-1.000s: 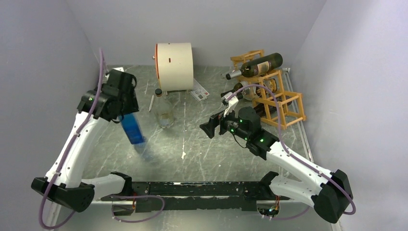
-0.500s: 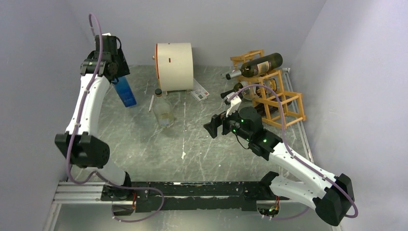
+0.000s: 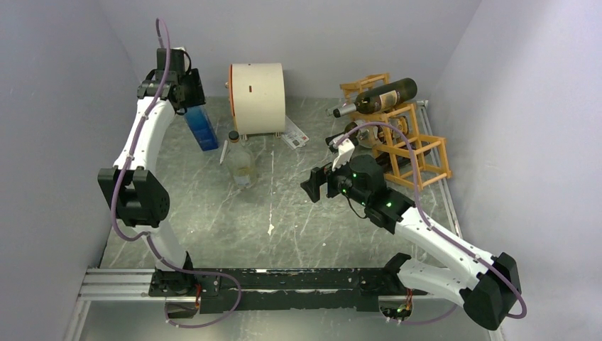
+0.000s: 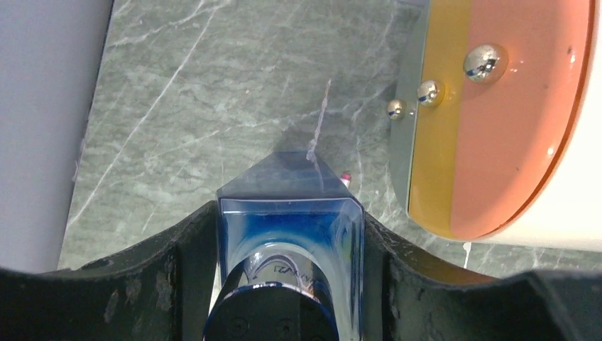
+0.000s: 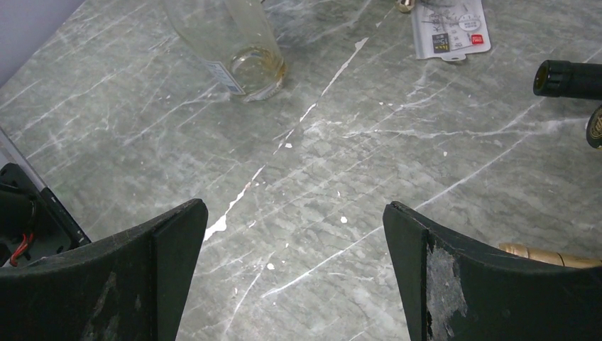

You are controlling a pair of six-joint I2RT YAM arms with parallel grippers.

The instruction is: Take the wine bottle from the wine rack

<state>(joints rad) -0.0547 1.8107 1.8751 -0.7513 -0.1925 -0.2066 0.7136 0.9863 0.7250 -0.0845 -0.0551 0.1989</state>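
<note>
Wine bottle hasn't budged. It's lying across the top tier of the wine rack at the back right of the table, neck pointing left.

Left to right, then. The left arm is where all the action was. A second ago it had the blue bottle low over the middle-left of the table. Now it's stretched way out to the back-left corner with it, just beside the white drum. The left jaws are pinching that blue bottle on two opposite flat sides. Can't tell if its base is down on the table or hanging just above it.

A clear glass bottle stands in front of the drum, and a small card lies off to its right.

The right arm has barely moved. The right jaws are spread wide with nothing between them, well up over bare table and aimed left, away from the rack just behind them. Another dark bottle neck pokes into the wrist view from a lower tier.

My read is that the swing did nothing for the rack job itself. The left arm is busy and far off, so the free right arm looks like the one to turn round and go for the bottle.
</note>
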